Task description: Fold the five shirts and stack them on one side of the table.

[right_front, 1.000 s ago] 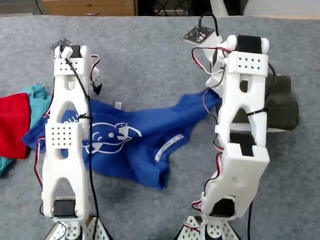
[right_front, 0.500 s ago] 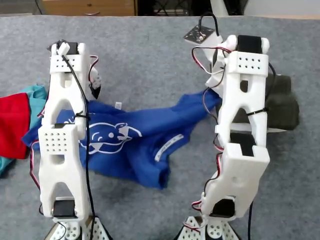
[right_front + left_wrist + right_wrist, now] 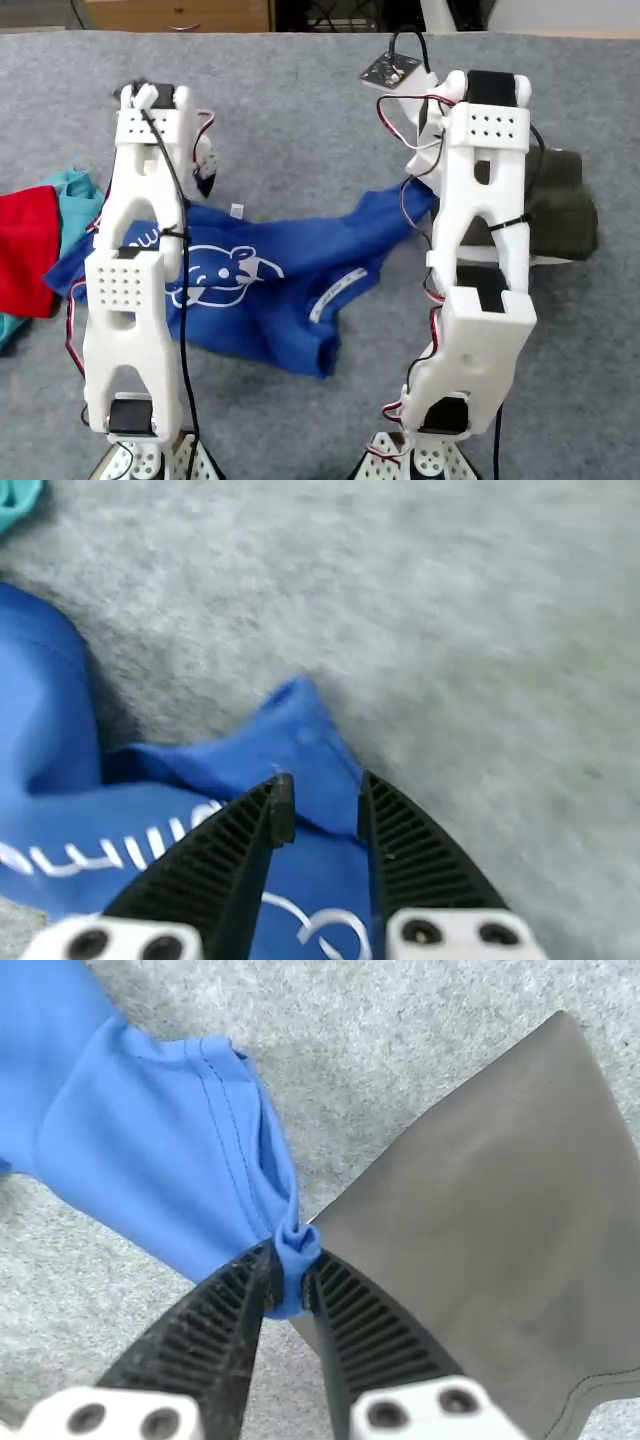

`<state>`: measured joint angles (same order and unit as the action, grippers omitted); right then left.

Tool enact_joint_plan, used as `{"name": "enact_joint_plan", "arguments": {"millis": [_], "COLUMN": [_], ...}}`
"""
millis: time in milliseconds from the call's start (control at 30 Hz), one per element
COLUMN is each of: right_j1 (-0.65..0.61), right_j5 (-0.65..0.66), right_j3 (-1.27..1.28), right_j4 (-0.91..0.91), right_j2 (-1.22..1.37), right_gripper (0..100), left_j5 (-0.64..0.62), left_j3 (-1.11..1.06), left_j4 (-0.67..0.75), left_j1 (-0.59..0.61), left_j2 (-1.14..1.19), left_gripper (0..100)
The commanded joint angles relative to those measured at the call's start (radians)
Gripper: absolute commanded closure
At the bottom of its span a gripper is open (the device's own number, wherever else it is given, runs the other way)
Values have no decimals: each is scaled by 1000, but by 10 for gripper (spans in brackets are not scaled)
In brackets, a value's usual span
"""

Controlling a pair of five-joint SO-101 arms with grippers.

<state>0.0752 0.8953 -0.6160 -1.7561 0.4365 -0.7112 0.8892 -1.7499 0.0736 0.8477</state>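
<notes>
Blue shirt point(image 3: 270, 290): strong royal blue with a white print, a cartoon face outline plus lettering. Small white tag. Seam stitching is a darker blue in the right wrist view.
Red shirt point(image 3: 25, 250): plain bright red.
Teal shirt point(image 3: 78, 188): plain turquoise.
Dark shirt point(image 3: 565, 215): flat grey-brown, possibly olive; no pattern seen.
Table point(image 3: 300, 110): mottled grey, felt-like cover.
Left arm point(image 3: 125, 300), right arm point(image 3: 480, 230): white shells, black motors, red, black and white wires.
Left claw point(image 3: 320, 802), right claw point(image 3: 290, 1265): black ribbed fingers, white bases.
</notes>
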Motion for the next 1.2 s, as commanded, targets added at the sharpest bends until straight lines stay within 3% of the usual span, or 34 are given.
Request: {"name": "enact_joint_plan", "arguments": {"millis": [0, 367, 700, 867, 1167], "right_j1": [-12, -14, -14, -14, -14], "right_j5": [6, 6, 6, 6, 6], "right_j3": [-5, -4, -4, -4, -4], "right_j4": [11, 11, 11, 11, 11], "right_j2": [-10, -10, -10, -10, -10], "right_gripper": [984, 984, 984, 984, 984], "left_j5": [-15, -26, -28, -103, -143], "left_j3": [54, 90, 28, -8, -8], "left_j4": [-2, -11, -2, 38, 75], "left_j1": [64, 81, 5, -30, 21], "left_j2": [23, 52, -190, -98, 34], "left_gripper": [868, 868, 866, 789, 786]}}
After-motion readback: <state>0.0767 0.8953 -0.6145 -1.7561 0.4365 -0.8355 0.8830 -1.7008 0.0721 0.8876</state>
